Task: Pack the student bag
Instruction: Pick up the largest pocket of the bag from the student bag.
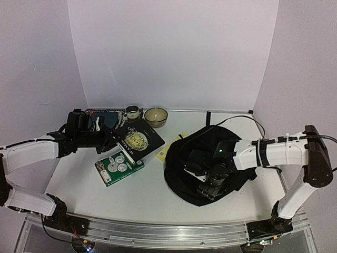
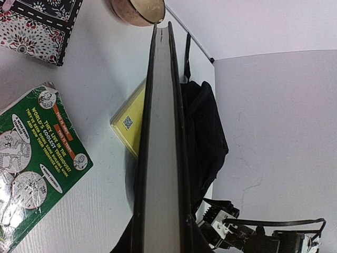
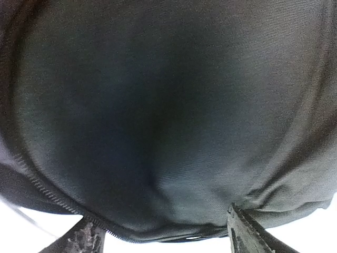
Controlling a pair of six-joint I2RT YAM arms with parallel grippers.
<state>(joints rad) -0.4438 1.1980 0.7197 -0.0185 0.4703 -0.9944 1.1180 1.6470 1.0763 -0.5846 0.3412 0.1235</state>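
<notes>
So the student bag (image 1: pixel 221 158) is slumped on the right half of the table (image 1: pixel 79 174). It's a big rounded lump of soft black fabric, with a thin strap trailing off its far side. From the right wrist camera it's pretty much all we see: fine matte weave bulging toward the lens, with a line of zip teeth curving along the lower left edge.

The right gripper (image 3: pixel 166 240) is down at the bag. Its fingers (image 3: pixel 84 241) are spread wide, one in each bottom corner of that view, and they look scuffed and dark. We can't tell if they're actually touching the fabric.

The left gripper (image 1: pixel 108 139) is clamped on a black book (image 1: pixel 138 139), a hardcover with a round gold emblem on its cover. From the left wrist camera we see it edge-on: two thin dark boards with a smooth grey block of pages between them. It's held up off the table and reaches toward the bag.

Lying flat just below it is a glossy green book (image 1: pixel 118 167) with white round cartoon pictures on the cover. A flat yellow book (image 1: pixel 166 150) sits right against the bag's left edge. Along the far edge are a round tan bowl (image 1: pixel 156 117), a small cup (image 1: pixel 132 112) beside it, and a patterned box (image 2: pixel 37 23) with a floral print.
</notes>
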